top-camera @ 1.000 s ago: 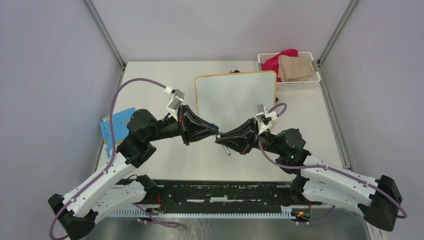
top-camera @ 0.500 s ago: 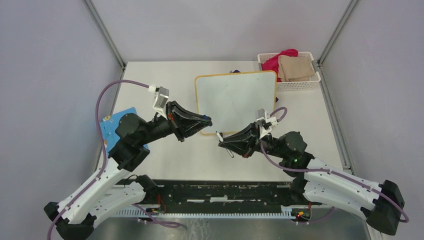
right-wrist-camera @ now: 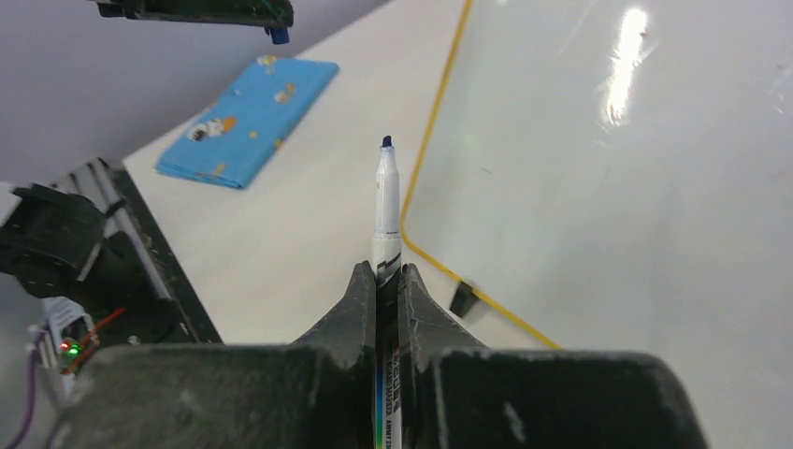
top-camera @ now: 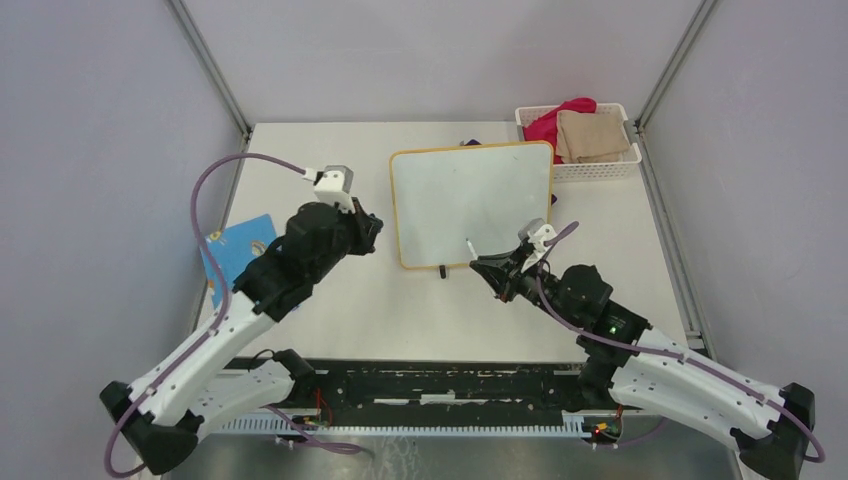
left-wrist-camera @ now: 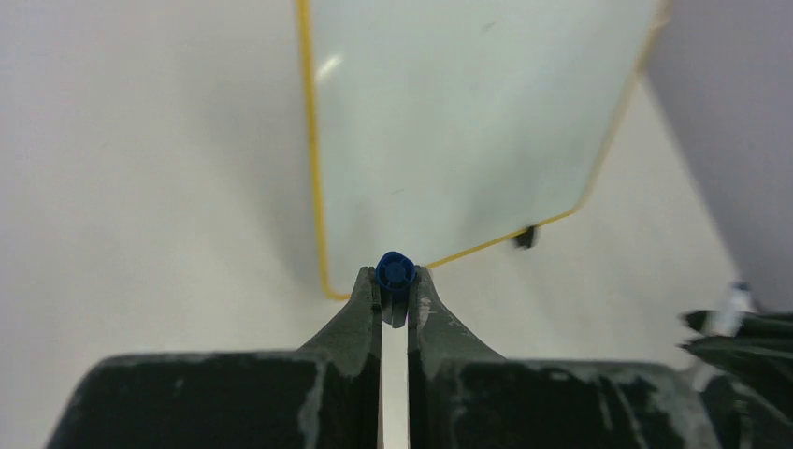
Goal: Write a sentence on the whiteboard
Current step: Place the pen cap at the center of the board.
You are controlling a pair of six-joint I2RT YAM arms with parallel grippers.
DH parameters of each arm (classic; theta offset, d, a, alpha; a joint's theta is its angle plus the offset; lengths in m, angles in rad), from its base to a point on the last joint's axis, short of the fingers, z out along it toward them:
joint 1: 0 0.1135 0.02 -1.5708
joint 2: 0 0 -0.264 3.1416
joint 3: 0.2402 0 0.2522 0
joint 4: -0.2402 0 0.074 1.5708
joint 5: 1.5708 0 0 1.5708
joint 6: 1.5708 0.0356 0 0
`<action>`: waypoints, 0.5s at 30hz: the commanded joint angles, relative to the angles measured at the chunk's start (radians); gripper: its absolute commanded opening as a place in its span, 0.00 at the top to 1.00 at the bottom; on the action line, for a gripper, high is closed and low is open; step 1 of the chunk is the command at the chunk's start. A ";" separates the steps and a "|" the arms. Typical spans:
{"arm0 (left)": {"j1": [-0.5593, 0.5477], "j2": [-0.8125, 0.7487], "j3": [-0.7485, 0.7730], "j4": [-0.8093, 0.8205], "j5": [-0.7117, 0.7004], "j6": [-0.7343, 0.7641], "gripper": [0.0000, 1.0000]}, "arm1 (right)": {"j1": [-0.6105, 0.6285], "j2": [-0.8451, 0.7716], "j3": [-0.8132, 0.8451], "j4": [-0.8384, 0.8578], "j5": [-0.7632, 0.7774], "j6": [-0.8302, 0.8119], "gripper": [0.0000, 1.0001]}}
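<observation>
Whiteboard point(top-camera: 470, 205) lies beyond right jaws clamping marker point(right-wrist-camera: 386, 201); left jaws pinch cap point(left-wrist-camera: 396, 272).

**Setting:** robotics laboratory test cell.

**Evidence, located from the white table point(top-camera: 330, 300):**
- Plain grey-lilac panel walls point(top-camera: 100, 150) close it in on the left, far and right sides.
- Bare metal posts point(top-camera: 210, 65) rise at its two far corners.
- A black mounting rail point(top-camera: 450, 385) with exposed wiring and small lit indicators runs along its near edge. It carries the left arm point(top-camera: 200, 355) and the right arm point(top-camera: 690, 365).
- Purple cables point(top-camera: 250, 157) loop loose above its top.
- Props on its top:
  - a whiteboard point(top-camera: 470, 200) toward the far side;
  - a white basket point(top-camera: 600, 170) of folded cloths at the far right corner;
  - a blue patterned cloth point(top-camera: 232, 250) at the left edge.
</observation>
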 commanded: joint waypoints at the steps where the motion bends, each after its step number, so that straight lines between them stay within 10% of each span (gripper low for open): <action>1: 0.083 0.159 -0.009 -0.248 -0.175 -0.012 0.98 | -0.003 -0.005 0.028 -0.113 0.140 -0.064 1.00; 7: 0.362 0.323 -0.075 -0.142 0.075 -0.048 0.98 | -0.002 -0.002 -0.010 -0.079 0.114 -0.079 1.00; 15: 0.439 0.680 0.071 -0.122 0.046 -0.037 0.98 | -0.002 -0.005 -0.006 -0.086 0.085 -0.111 1.00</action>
